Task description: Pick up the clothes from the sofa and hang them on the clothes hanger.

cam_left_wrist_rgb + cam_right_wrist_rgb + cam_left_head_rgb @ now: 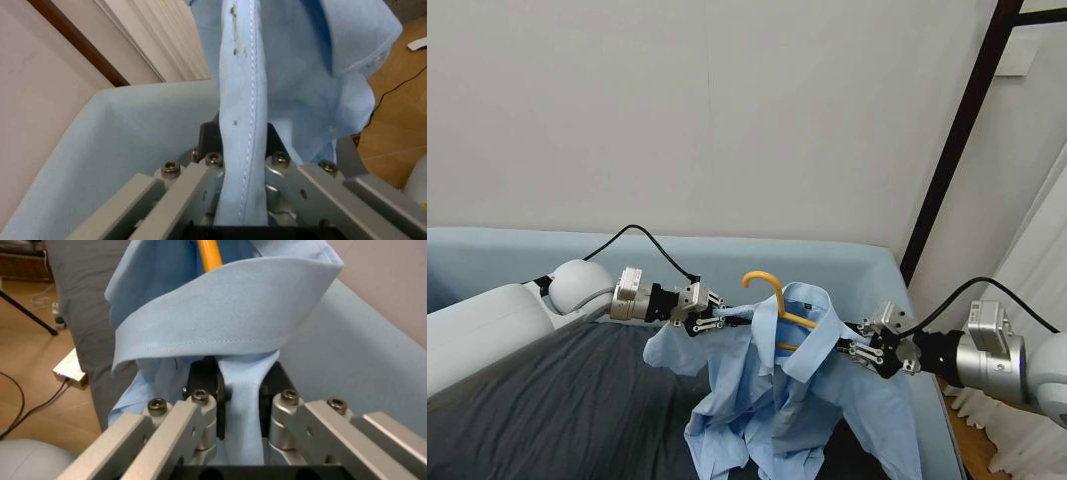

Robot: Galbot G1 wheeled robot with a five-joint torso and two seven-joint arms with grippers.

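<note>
Pale blue cotton, the shirt (799, 400) hangs above the sofa (517, 255), draped on a yellow hanger (774, 300) whose hook points to twelve o'clock. The left gripper (710, 322), at nine o'clock from the hanger, is clamped on a stitched edge. The right gripper (859, 352), at four o'clock, pinches cloth under the collar. The wrist views add the white stitching between the pads and a wooden floor (393, 140). The seat has a dark grey cover (547, 400). Behind are a plain white wall (677, 100) and a slanting dark post (957, 140).
</note>
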